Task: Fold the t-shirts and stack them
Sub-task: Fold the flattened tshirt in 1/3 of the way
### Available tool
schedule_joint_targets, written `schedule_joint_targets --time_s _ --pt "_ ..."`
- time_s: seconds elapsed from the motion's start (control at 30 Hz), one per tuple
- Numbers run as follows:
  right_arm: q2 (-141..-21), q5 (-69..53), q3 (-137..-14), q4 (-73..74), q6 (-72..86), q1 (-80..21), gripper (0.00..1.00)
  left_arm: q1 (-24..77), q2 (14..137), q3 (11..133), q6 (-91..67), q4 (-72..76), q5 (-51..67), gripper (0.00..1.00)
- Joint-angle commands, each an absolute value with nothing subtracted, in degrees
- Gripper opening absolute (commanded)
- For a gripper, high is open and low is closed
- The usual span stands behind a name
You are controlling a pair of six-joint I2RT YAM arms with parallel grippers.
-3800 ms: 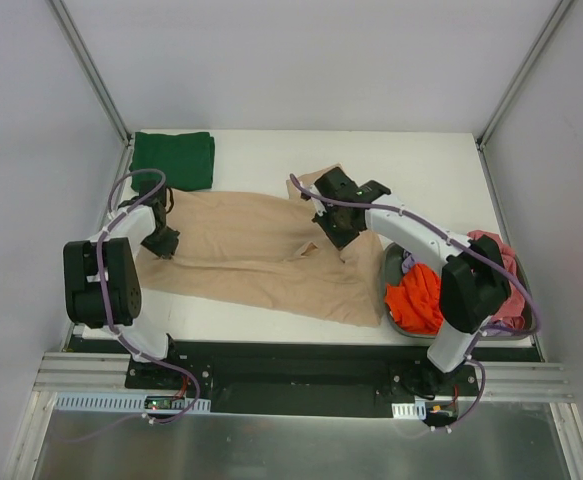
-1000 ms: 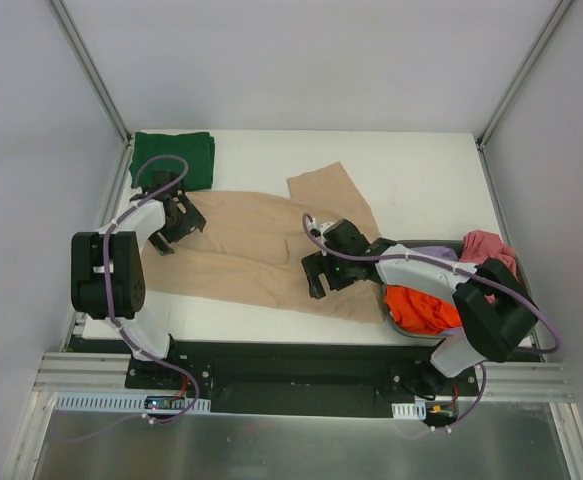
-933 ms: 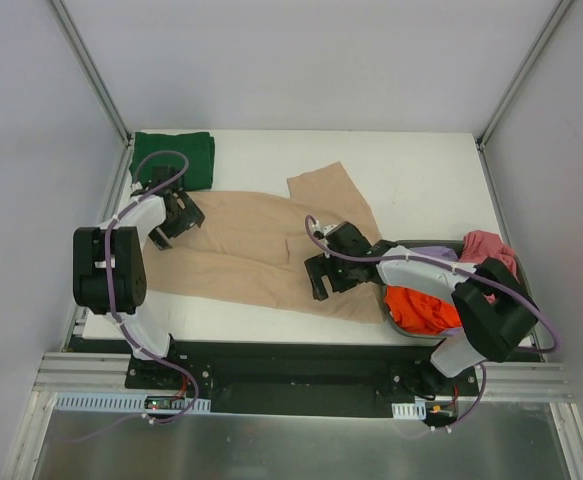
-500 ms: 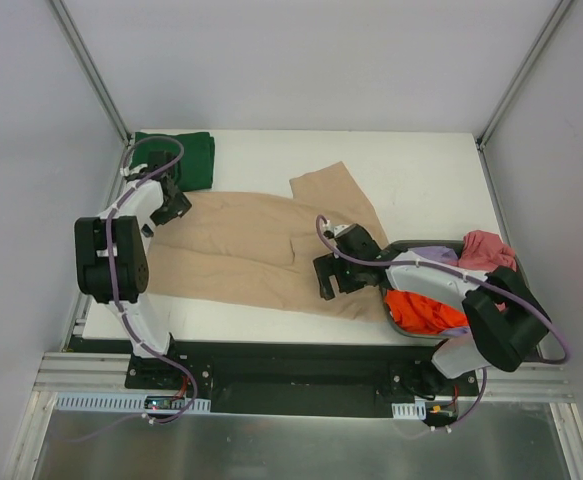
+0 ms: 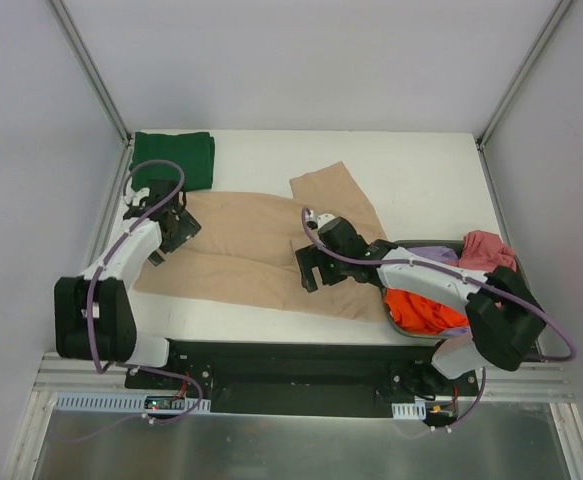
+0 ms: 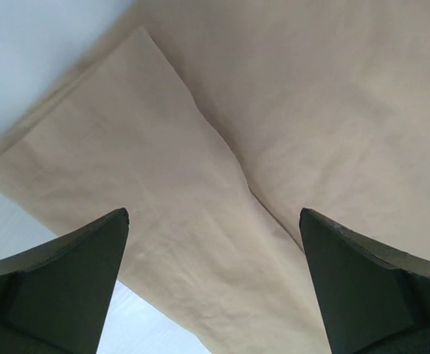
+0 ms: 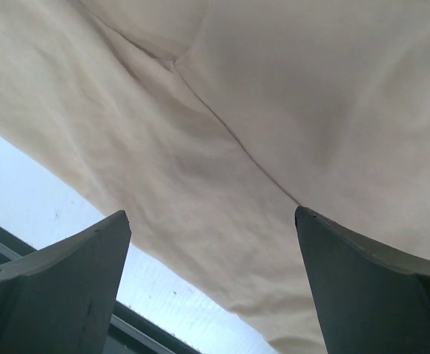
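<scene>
A large beige t-shirt lies spread flat across the middle of the table. At the back left corner a dark green t-shirt sits folded. My left gripper hovers open over the beige shirt's left end, and its view shows tan cloth between wide fingers. My right gripper is open over the shirt's near hem; its view shows cloth and the hem edge. Orange-red, pink and lilac t-shirts are heaped in the tub.
A grey oval tub stands at the near right corner, under my right arm. White table surface shows beside the shirt's left end, and the table's near edge with its dark rail runs just below the hem.
My left gripper swung toward the back left, then came back over the shirt's left end, and its arm dropped toward the near edge. My right gripper edged slightly left along the hem.
</scene>
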State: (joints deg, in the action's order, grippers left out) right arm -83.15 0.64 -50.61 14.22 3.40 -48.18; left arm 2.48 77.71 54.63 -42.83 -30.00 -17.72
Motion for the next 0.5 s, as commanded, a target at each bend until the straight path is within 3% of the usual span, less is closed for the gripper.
schedule_joint_targets --time_s 0.0,0.23,0.47 --pt "-89.1 -2.2 -53.1 12.4 6.6 -48.6 0.96 2.1 85.5 54.2 -42.3 -30.8 -9.9 0.99" --pt "-92.8 -3.1 -50.7 14.4 7.1 -50.6 0.96 1.3 91.1 53.2 -45.4 -35.9 -15.3 0.99" --pt "-90.2 -1.8 -49.3 17.9 5.4 -53.5 0.96 -3.7 84.8 41.1 -50.0 -38.1 -17.6 0.99"
